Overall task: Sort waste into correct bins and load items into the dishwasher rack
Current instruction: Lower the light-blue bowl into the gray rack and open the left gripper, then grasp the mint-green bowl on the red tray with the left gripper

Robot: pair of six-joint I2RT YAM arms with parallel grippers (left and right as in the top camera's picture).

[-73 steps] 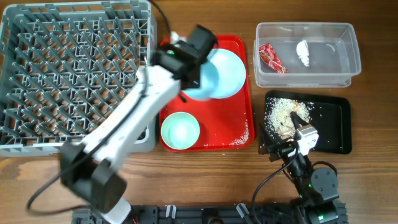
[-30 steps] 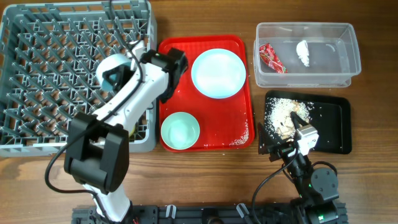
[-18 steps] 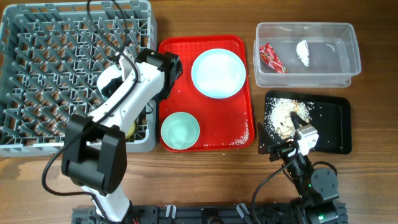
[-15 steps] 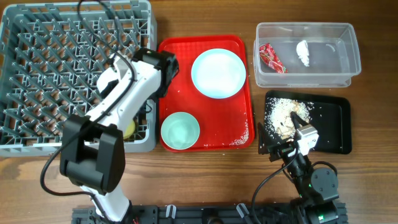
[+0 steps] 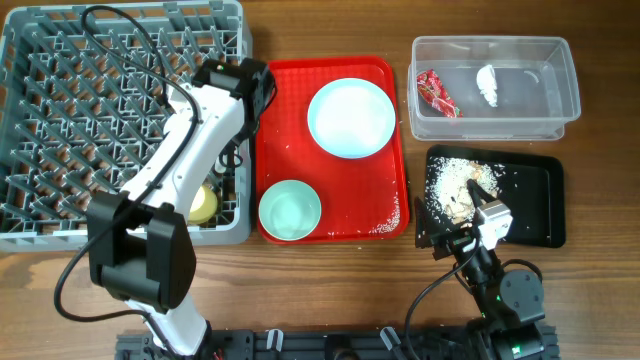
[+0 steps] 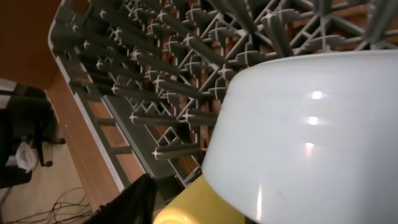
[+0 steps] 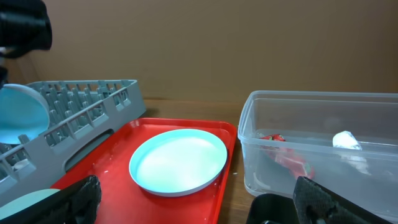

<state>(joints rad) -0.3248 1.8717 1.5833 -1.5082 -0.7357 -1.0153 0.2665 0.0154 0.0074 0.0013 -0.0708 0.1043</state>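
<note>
The grey dishwasher rack (image 5: 60,100) fills the left. My left gripper (image 5: 240,85) hangs over its right side. In the left wrist view a pale-blue bowl (image 6: 305,137) rests among the rack pegs (image 6: 124,93) beside the yellow cup (image 6: 199,208). One black finger (image 6: 134,202) stands clear of the bowl; the other is hidden. This bowl (image 7: 22,112) also shows on edge in the right wrist view. The yellow cup (image 5: 203,203) sits in the rack. The round plate (image 5: 350,118) and a second bowl (image 5: 290,210) lie on the red tray. My right gripper (image 5: 480,215) is open and empty.
The red serving tray (image 5: 385,200) has rice grains near its front right corner. The clear tub (image 5: 540,115) holds the red wrapper (image 5: 435,92) and the tissue wad (image 5: 487,85). The black tray (image 5: 535,200) holds rice scraps (image 5: 455,185). The left arm spans the rack's right edge.
My left arm carried a pale-blue bowl from the red tray into the rack and left it beside the yellow cup. The wrist now hangs over the rack's right side. The right arm stayed still.
</note>
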